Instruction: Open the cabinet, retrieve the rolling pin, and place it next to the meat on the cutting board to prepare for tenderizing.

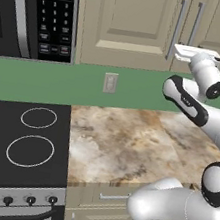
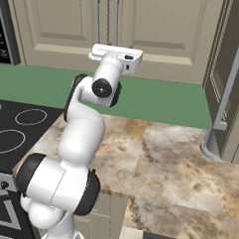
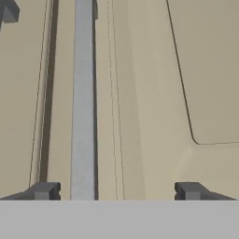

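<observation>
Two doors on the cabinet (image 2: 121, 22) are both standing shut, so the task is barely begun: opening, fetching the rolling pin and setting it by the meat on the cutting board are all left, by my reading. Hand (image 3: 116, 191) is hovering right up against the cabinet front, fingers (image 3: 44, 190) spread wide, gripping nothing. One silver bar handle (image 3: 83, 98) is running straight ahead of the hand, sitting between the tips but close to the left one; whether it is touching cannot be told. Second handle (image 2: 97, 20) is standing just beside it. Cabinet is looking beige, raised-panel, with the seam between doors showing just left of the bar. Marbled tabletop (image 2: 174, 164) is lying below the hand, green wall strip (image 1: 51, 82) between it and the cabinet.
</observation>
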